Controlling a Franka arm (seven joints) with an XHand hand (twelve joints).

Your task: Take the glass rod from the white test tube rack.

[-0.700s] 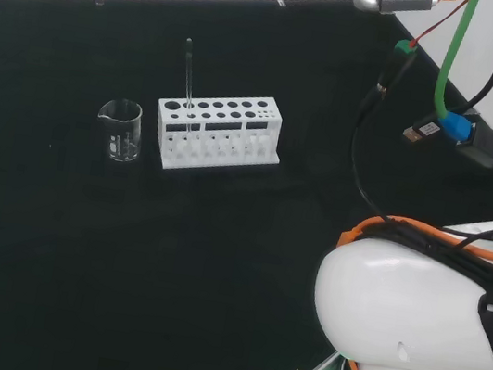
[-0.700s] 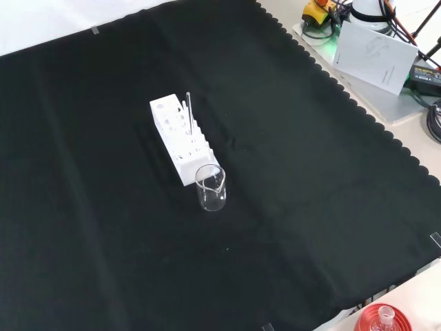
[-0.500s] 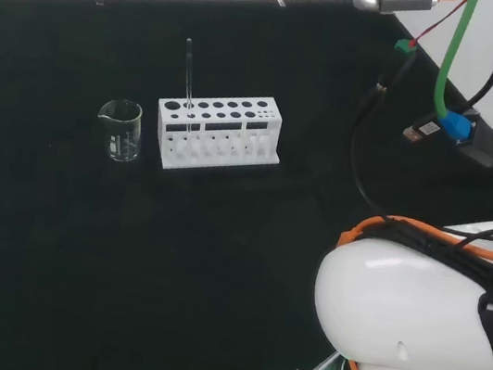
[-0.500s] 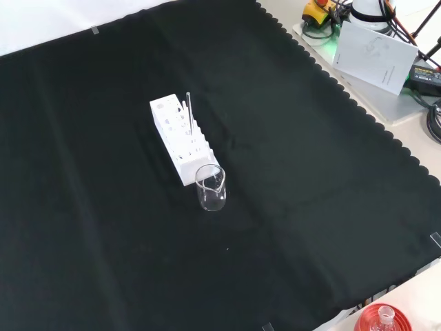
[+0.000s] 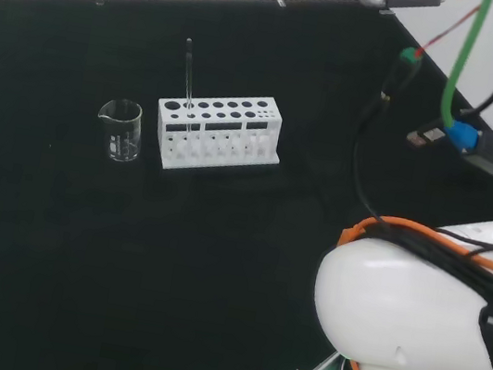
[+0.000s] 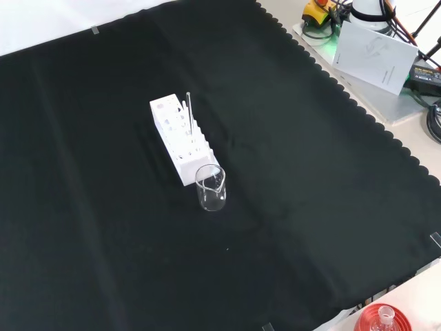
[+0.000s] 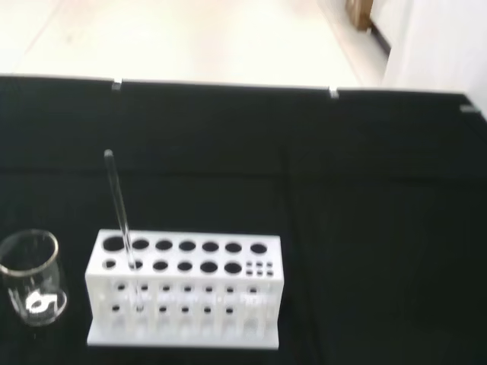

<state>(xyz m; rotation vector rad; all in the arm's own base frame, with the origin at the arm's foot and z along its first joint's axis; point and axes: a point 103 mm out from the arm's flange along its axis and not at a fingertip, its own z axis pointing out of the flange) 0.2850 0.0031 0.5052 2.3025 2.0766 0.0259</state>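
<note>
Wrist view: beaker [image 7: 30,277] cut off at picture's edge. Glass rod [image 7: 122,220] foot hidden inside white test tube rack [image 7: 186,293]; beaker contents indeterminable.

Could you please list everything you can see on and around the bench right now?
test tube rack: one, white, standing mid-cloth.
glass rod: one, clear, standing slightly tilted in a hole at the rack's beaker end.
beaker: one, clear glass, beside the rack's left end in the head view, apart from it.
cloth: one, black, covering the bench.
booklet: one, white, off the cloth at the front view's top right.
red ribbed stand: one, front view's bottom edge.
arm link: white, head view's lower right.
</note>
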